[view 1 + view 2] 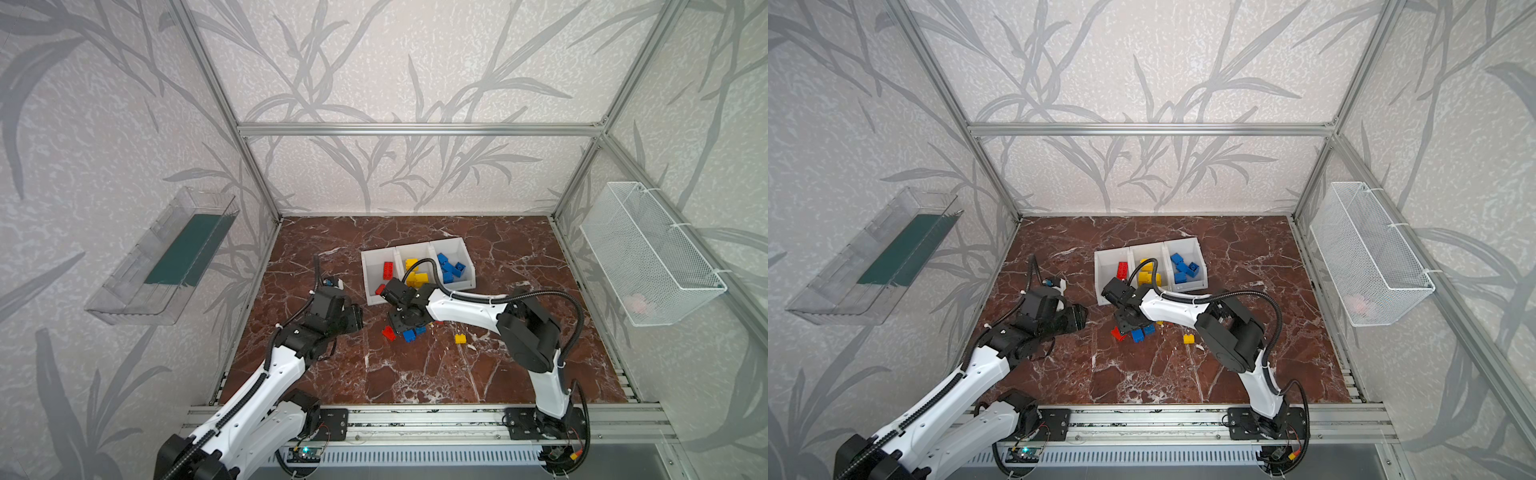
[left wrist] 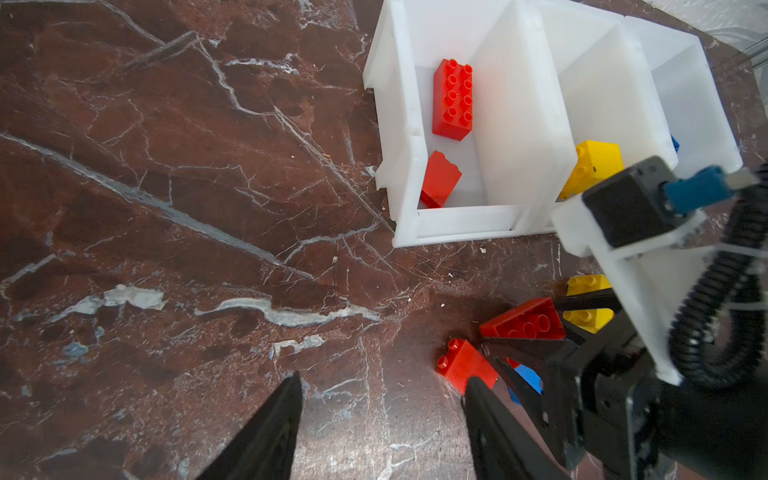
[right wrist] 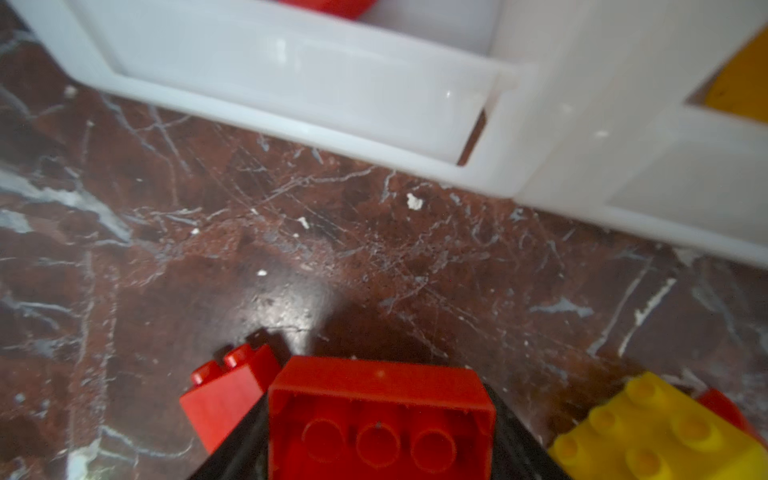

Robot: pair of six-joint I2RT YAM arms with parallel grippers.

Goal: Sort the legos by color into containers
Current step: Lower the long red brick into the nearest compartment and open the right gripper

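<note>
Three joined white containers [image 1: 365,275] stand mid-table: red legos [image 1: 388,271] fill the left one, yellow [image 1: 415,274] the middle, blue [image 1: 451,266] the right. My right gripper [image 1: 400,327] points down just in front of them, shut on a long red lego [image 3: 380,419] [image 2: 524,323] that is tilted, its hollow underside towards the wrist camera. Loose around it lie a small red lego [image 2: 465,365] [image 3: 224,390], blue ones [image 1: 410,335] and yellow ones [image 3: 648,432] [image 1: 460,338]. My left gripper [image 2: 382,386] [image 1: 353,318] hovers open and holds nothing, left of the pile.
A clear tray with a green liner [image 1: 166,257] hangs on the left wall. On the right wall there is a white mesh basket [image 1: 648,253]. Aluminium frame posts edge the marble table [image 1: 415,374].
</note>
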